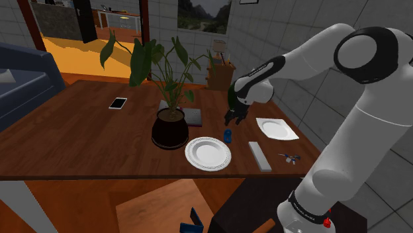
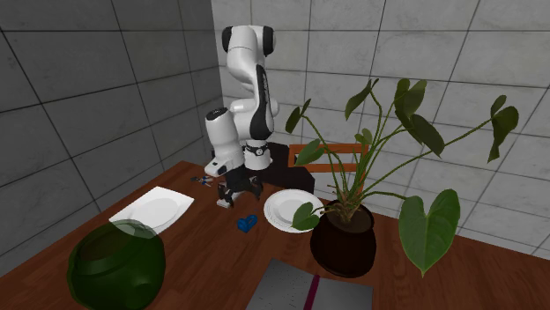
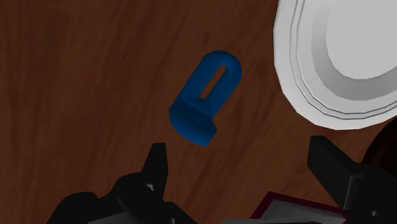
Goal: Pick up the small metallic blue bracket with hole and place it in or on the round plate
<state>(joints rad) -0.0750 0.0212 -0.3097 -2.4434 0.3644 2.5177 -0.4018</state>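
Observation:
A small blue bracket [image 3: 207, 95] with a slot in its flat part lies on the brown wooden table, close beside the white round plate [image 3: 343, 57]. My black gripper [image 3: 242, 165] hovers above it, open, with the fingers [image 3: 156, 167] wide apart and nothing between them. In the shoulder view the gripper [image 1: 233, 119] hangs just above and behind the bracket [image 1: 228, 136], and the round plate [image 1: 208, 153] sits in front of it toward that view's left. The second exterior view shows the gripper [image 2: 236, 192] over the bracket [image 2: 246, 223], with the plate [image 2: 284, 210] to its right.
A potted plant [image 1: 170, 128] stands left of the plate, with a book [image 1: 192, 117] behind it. To the right lie a square white plate [image 1: 276, 128], a grey bar [image 1: 259, 155] and keys [image 1: 288, 157]. A phone [image 1: 118, 103] lies far left. A green round object [image 2: 116, 264] stands nearby.

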